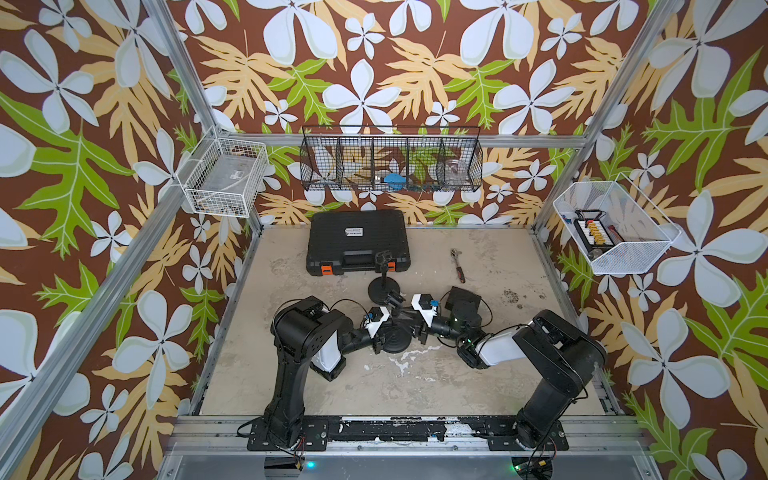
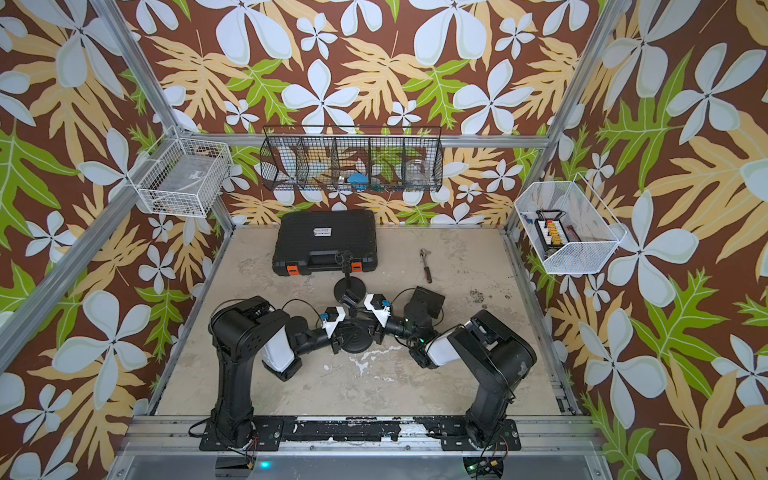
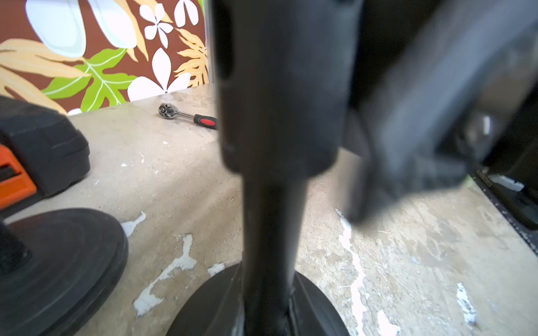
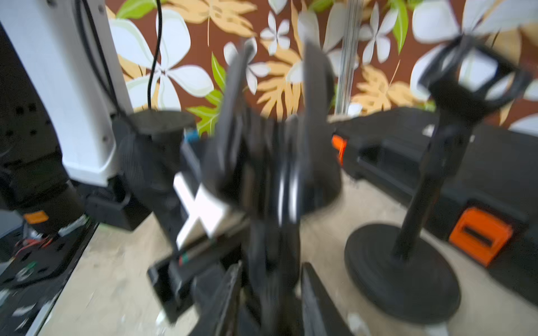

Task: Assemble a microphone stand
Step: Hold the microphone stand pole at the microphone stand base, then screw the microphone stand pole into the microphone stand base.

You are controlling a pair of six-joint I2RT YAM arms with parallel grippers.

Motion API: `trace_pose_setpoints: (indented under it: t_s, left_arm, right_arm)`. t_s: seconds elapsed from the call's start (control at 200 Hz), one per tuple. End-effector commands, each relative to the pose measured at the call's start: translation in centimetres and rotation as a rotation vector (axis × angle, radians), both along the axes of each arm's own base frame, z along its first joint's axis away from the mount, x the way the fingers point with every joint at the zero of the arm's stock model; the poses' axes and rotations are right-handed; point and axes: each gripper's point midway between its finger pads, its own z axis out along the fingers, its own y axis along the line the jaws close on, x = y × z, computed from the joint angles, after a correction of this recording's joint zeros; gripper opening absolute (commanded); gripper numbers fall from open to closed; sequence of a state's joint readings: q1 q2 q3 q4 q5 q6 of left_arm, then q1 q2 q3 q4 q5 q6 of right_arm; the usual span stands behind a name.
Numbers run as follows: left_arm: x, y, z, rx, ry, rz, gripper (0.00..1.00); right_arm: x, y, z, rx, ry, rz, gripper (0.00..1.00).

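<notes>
A: Starting at the left. What is at the back of the table (image 1: pixel 478 374)?

B: A closed black tool case (image 1: pixel 357 241), orange latches facing the arms. Just in front of its right end is the far stand (image 1: pixel 384 289). Its foot is flat on the table, its rod is upright, and there is a holder on top.

A: Where is the near stand (image 2: pixel 357 343)?

B: Centre of the table, closer to the arms, between the two grippers. The round base (image 1: pixel 398 343) lies flat. The pole (image 3: pixel 273 221) rises upright from it, with a thicker sleeve higher up. A clip (image 1: pixel 394 298) tops it in both top views.

A: State of the left gripper (image 1: pixel 384 330)?

B: It reaches in low from the left. Its fingers are together, clamped on the pole above the base. Their tips show at the bottom of its wrist view, one on each side of the pole.

A: And the right gripper (image 1: pixel 411 326)?

B: It reaches in from the right, at the same pole. In its wrist view the fingers (image 4: pixel 233 293) stand apart, one on each side of the pole. The view is blurred, so I cannot tell whether either pad touches.

A: Further right?

B: A ratchet (image 1: pixel 458 266) with a red-and-black handle lies flat, well apart from both stands.
</notes>
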State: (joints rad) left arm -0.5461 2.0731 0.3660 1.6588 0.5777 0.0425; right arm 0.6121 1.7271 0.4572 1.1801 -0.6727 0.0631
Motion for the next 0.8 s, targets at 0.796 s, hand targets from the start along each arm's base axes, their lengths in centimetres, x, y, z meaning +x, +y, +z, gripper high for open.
trace_pose_setpoints:
  t_s: [0.796]
  left_arm:
    - [-0.4,0.3,-1.4,0.032,0.014,-0.004,0.07]
  right_arm:
    - [1.7,0.6,3.4,-0.094,-0.084,0.131,0.44]
